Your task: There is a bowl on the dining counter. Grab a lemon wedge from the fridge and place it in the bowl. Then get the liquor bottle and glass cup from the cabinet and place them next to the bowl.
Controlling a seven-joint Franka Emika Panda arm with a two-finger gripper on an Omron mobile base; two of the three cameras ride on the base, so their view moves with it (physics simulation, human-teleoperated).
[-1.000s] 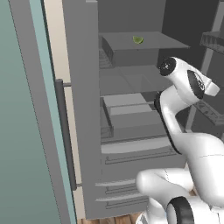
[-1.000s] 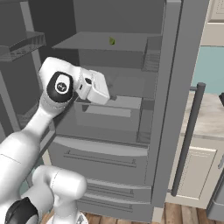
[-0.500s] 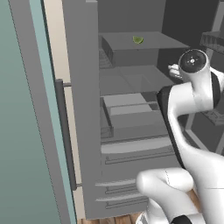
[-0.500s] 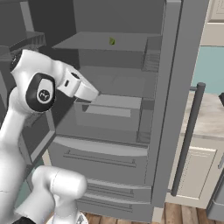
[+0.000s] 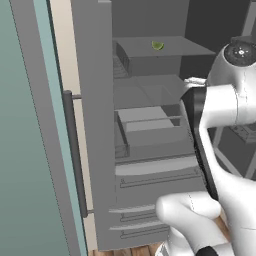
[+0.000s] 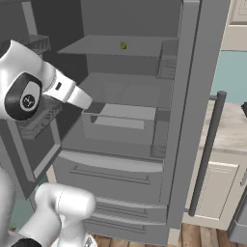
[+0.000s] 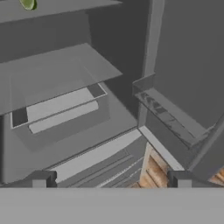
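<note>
The fridge (image 6: 192, 96) stands with both doors swung open. A small green lemon wedge (image 5: 157, 45) lies on the upper inner shelf, also seen as lemon wedge (image 6: 123, 46) and at the top left as lemon wedge (image 7: 27, 4). My gripper (image 7: 111, 181) is open with nothing between its fingertips (image 7: 41, 179). It hangs in front of the fridge's interior, well below and short of the wedge. The bowl, dining counter, liquor bottle and glass cup are out of view.
A grey crisper drawer (image 6: 123, 120) sits beneath the middle shelf, with freezer drawers (image 6: 111, 176) below. The open doors carry shelf racks (image 6: 41, 113) and long handles (image 5: 75, 150). A cream wall cabinet (image 6: 212, 188) stands beyond the right door.
My arm has swung back from the fridge's middle: the hand moved left in the right base view and the elbow sank. The wedge and the doors have not moved.
</note>
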